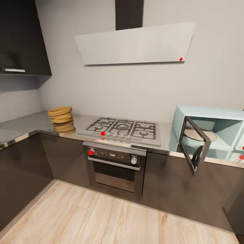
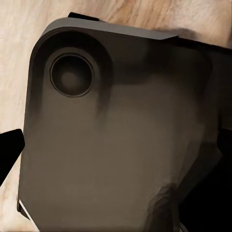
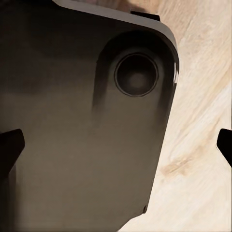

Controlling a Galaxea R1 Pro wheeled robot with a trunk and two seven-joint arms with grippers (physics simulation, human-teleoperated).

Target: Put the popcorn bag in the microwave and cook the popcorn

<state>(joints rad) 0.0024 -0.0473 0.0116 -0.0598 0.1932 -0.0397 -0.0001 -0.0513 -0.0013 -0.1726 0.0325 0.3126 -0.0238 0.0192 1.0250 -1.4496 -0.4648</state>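
The mustard-yellow popcorn bag (image 1: 62, 119) stands on the pale grey countertop (image 1: 30, 123) at the left, beside the gas hob. The pale blue microwave (image 1: 210, 134) sits on the counter at the right, its dark-framed glass door (image 1: 194, 145) swung open towards me and a round plate inside. In the left wrist view my left gripper (image 2: 116, 154) is open, its dark fingertips (image 2: 9, 151) at the picture's edges, over the robot's dark base. My right gripper (image 3: 116, 145) is open too, with nothing between its fingertips (image 3: 10, 145).
A steel gas hob (image 1: 122, 129) lies mid-counter above a built-in oven (image 1: 115, 166), under a flat white hood (image 1: 135, 44). Dark cabinets (image 1: 23, 37) hang at upper left. Wood floor (image 1: 101, 220) spreads before the cabinets. The robot's dark base (image 2: 121, 121) sits under both wrists.
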